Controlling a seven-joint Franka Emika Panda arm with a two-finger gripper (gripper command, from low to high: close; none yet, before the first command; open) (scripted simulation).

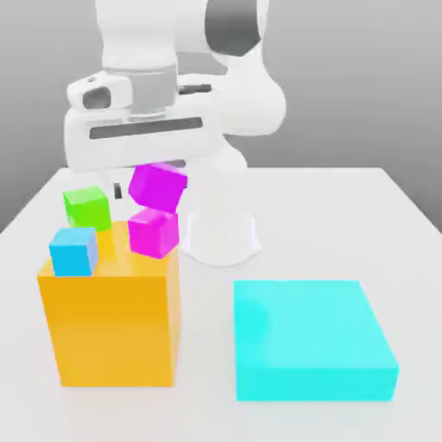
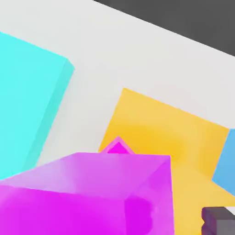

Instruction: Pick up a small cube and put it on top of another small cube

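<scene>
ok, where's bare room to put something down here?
Free: the white table between the robot base and the exterior view's right edge, and the flat top of the cyan block. Crowded: the orange box top carries the blue cube, green cube and pink cube, with the purple cube tilted just above the pink one.
</scene>
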